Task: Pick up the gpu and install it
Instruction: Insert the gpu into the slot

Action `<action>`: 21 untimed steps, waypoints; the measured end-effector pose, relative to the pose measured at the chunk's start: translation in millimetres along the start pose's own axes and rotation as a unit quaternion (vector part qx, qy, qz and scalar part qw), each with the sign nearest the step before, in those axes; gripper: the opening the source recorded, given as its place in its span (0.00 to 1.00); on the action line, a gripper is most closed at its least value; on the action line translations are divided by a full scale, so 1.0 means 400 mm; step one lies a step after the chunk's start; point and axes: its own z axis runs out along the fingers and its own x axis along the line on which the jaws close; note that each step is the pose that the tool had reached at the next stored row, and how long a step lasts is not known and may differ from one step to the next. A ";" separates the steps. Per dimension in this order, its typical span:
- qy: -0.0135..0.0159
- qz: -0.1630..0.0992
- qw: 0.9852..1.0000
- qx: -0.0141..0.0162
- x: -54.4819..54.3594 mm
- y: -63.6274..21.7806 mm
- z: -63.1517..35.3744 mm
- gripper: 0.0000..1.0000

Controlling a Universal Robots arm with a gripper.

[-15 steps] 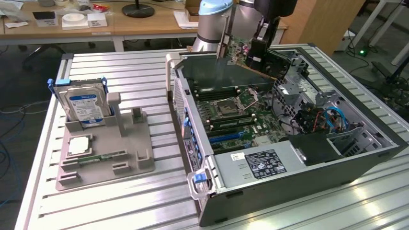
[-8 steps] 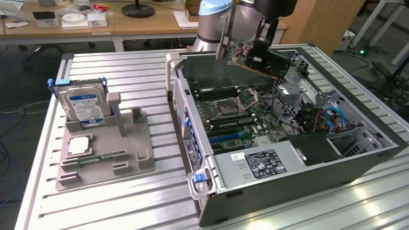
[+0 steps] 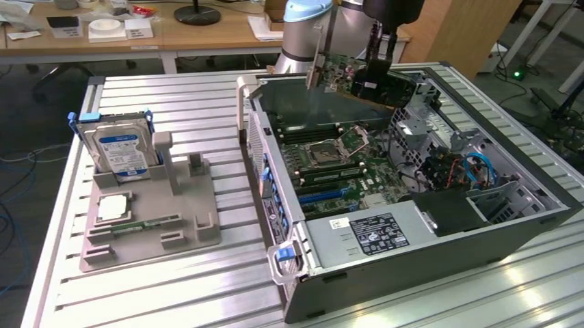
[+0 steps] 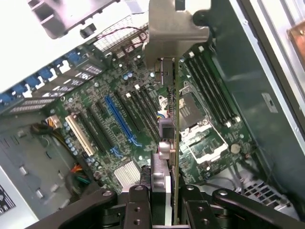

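**Gripper holds the gpu over the open case**

The gripper (image 3: 376, 63) is clamped on the gpu (image 3: 340, 74), with its black fingers (image 4: 138, 210) pressing the card's two flat faces. The gpu hangs on edge from the gripper, above the case (image 3: 511, 225) and clear of the board inside.

In the wrist view the card is seen edge-on. Its silver bracket (image 4: 177, 28) is at the end away from the fingers.

Below the gripper lies the green motherboard (image 4: 95, 100). To one side of the card run several black slots, then a blue slot (image 4: 121, 121) and, farther off, a white slot (image 4: 78, 136). A finned heatsink (image 4: 127, 174) sits near the fingers on that side. On the card's other side is the processor socket (image 4: 195, 112), with the memory slots (image 4: 214, 90) just beyond it.

Farther from the gripper, at the case's opposite end, is the power supply (image 3: 374, 232) with a white label.

Well apart from the gripper, toward the exterior view's left, a grey fixture (image 3: 182, 205) rests on the slatted table (image 3: 182, 102). It holds an upright hard drive (image 3: 119, 150), a flat processor (image 3: 114, 206) and a memory stick (image 3: 141, 224).
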 end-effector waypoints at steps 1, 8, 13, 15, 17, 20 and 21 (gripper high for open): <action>0.000 -0.009 1.000 0.000 0.000 0.000 0.000 0.28; -0.003 -0.066 0.998 -0.001 0.000 0.000 0.000 0.28; -0.004 -0.105 0.994 -0.001 0.000 0.000 0.000 0.28; -0.005 -0.121 0.993 -0.001 0.000 0.000 0.000 0.28; -0.006 -0.136 0.991 -0.001 0.000 0.000 0.000 0.28; -0.007 -0.158 0.987 -0.002 0.000 0.000 0.000 0.28; -0.007 -0.165 0.986 -0.002 0.000 0.000 0.000 0.28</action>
